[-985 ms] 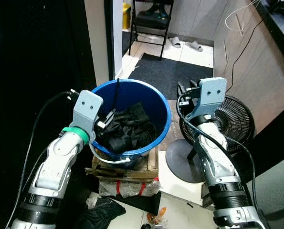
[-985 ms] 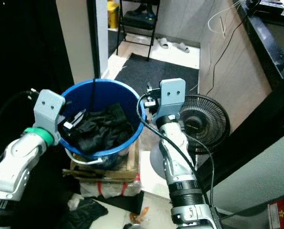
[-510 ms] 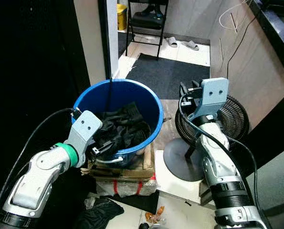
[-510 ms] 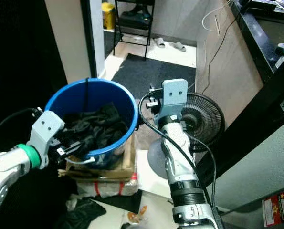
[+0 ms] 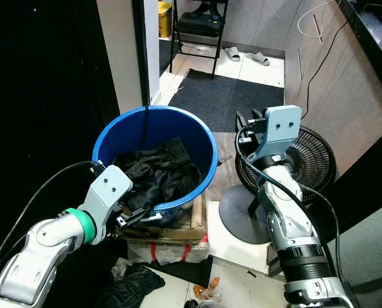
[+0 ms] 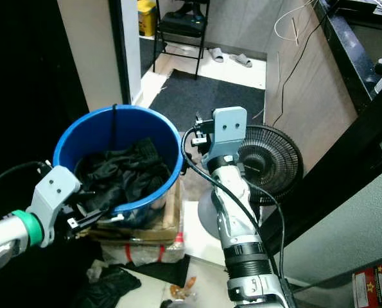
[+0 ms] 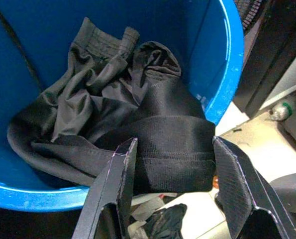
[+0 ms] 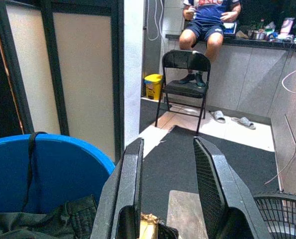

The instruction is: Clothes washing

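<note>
A blue bucket stands on a bundle of cardboard and holds a heap of black clothes. My left gripper sits low at the bucket's near rim, open. In the left wrist view its fingers stand wide apart, and a fold of the black clothes drapes over the bucket's rim just beyond the tips. My right gripper is raised beside the bucket's right side, open with nothing between its fingers. The bucket lies to the left of it.
A black floor fan with a round base stands right of the bucket. A dark cloth lies on the floor near me. Beyond are a dark mat, a folding chair and a seated person. Dark wall on the left.
My left gripper has drawn back and down from inside the bucket to its near rim. The camera has shifted; the right arm holds its place.
</note>
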Robot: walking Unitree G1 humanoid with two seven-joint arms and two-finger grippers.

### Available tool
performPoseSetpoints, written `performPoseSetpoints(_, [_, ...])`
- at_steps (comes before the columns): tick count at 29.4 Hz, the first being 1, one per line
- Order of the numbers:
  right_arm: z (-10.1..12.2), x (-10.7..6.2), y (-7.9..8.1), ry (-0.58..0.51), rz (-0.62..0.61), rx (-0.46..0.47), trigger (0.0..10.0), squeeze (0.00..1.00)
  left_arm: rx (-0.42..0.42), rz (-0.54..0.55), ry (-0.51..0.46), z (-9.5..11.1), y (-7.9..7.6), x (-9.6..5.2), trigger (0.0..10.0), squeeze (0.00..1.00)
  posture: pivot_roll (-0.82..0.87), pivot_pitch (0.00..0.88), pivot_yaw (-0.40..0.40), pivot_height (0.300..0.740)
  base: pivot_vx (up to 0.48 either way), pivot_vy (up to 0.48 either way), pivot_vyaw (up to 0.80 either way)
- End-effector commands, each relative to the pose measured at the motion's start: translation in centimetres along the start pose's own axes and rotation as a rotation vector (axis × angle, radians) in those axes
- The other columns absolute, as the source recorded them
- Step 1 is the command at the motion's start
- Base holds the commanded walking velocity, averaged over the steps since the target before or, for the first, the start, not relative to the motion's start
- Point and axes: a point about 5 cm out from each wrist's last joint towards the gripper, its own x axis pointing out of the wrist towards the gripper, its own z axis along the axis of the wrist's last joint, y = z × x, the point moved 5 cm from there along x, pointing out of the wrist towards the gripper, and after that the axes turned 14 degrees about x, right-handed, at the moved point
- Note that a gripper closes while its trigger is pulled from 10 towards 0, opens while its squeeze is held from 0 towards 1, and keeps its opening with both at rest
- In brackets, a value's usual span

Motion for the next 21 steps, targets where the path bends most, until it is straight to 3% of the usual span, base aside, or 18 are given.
performPoseSetpoints(1, [-0.1, -0.1, -0.2, 0.002, -0.003, 0.001, 10.0, 0.00, -0.033, -0.008, 0.029, -1.2, -0.2, 0.1, 10.0, 0.00, 0.02, 0.047, -0.021, 0.740, 0.000, 0.000, 0.00])
performPoseSetpoints(10, [0.0, -0.1, -0.3, -0.001, -0.005, -0.004, 10.0, 0.00, -0.038, 0.012, 0.073, -2.6, 0.0, 0.6, 10.0, 0.00, 0.02, 0.042, -0.020, 0.740, 0.000, 0.000, 0.00])
performPoseSetpoints(11, [0.0, -0.1, -0.3, 0.000, -0.004, -0.003, 10.0, 0.00, -0.043, 0.035, 0.075, -2.7, 0.4, 0.8, 8.2, 0.00, 0.02, 0.040, -0.021, 0.740, 0.000, 0.000, 0.00])
performPoseSetpoints(12, [-0.1, -0.1, -0.2, 0.000, -0.002, -0.003, 10.0, 0.00, -0.049, 0.055, 0.074, -2.6, 0.7, 0.9, 4.3, 0.00, 0.02, 0.040, -0.021, 0.740, 0.000, 0.000, 0.00])
performPoseSetpoints(14, [-0.1, -0.1, -0.1, 0.000, 0.001, -0.002, 10.0, 0.00, -0.051, 0.090, 0.069, -2.5, 1.4, 1.1, 0.0, 0.00, 0.02, 0.038, -0.022, 0.740, 0.000, 0.000, 0.00])
performPoseSetpoints(21, [0.1, 0.0, -0.3, -0.003, -0.002, -0.004, 10.0, 0.00, -0.033, 0.157, 0.055, -2.3, 2.5, 1.3, 0.0, 0.00, 0.02, 0.041, -0.020, 0.740, 0.000, 0.000, 0.00])
